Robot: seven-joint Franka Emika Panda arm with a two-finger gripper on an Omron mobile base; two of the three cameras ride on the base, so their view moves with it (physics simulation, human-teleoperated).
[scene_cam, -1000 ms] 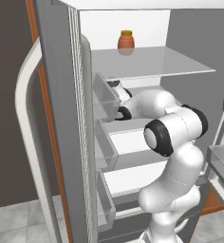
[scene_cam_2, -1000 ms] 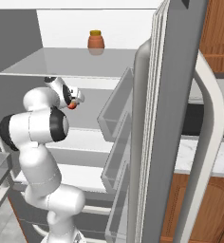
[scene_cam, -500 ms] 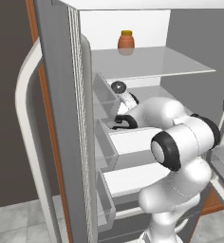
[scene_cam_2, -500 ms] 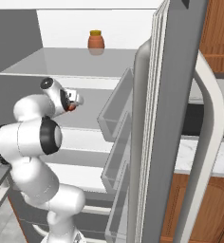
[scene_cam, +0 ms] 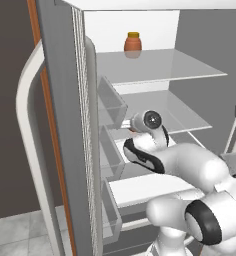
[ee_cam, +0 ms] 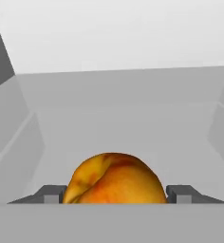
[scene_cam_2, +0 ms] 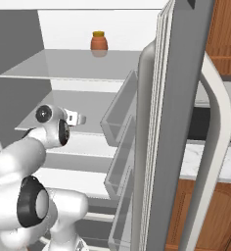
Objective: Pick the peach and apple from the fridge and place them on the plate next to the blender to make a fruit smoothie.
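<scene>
arm drawn back toward front of fridge (scene_cam: 65, 100); peach (ee_cam: 115, 179) between fingers (ee_cam: 50, 193).

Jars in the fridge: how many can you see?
1. The orange-brown jar stands at the back of the top shelf of the fridge. The arm and doors may hide others.

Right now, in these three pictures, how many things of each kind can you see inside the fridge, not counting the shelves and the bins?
Fruit: 1, a yellow-orange peach between the fingertips of the gripper
Jars: 1, an orange-brown jar with a yellow lid, on the top shelf
Total: 2
</scene>
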